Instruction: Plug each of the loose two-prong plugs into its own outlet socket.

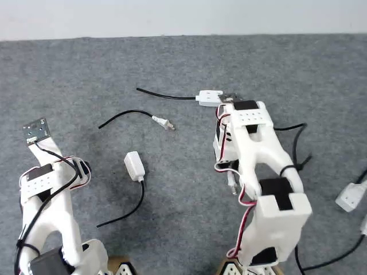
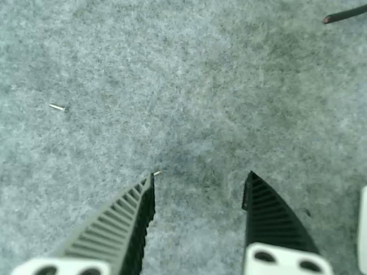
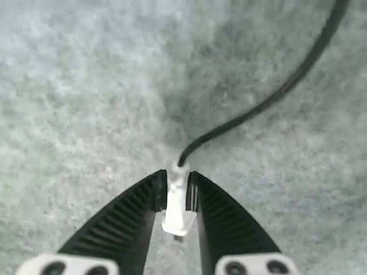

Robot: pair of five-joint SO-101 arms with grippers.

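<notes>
Your right jaws are clamped tight on a white connector (image 3: 175, 209) with a black cable (image 3: 275, 94), near the middle of the bench (image 1: 298, 63). A loose two-prong plug (image 1: 164, 122) lies to its left, farther from the arm bases. The white socket block (image 1: 134, 164) sits nearer than that plug, apart from both. Another white block (image 1: 350, 196) lies at the right edge. Your left jaws gape wide over bare bench, holding nothing.

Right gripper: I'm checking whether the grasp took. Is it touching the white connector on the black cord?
Touching. The right wrist view shows the right gripper clamped on the white connector from both sides, with no gap.
</notes>
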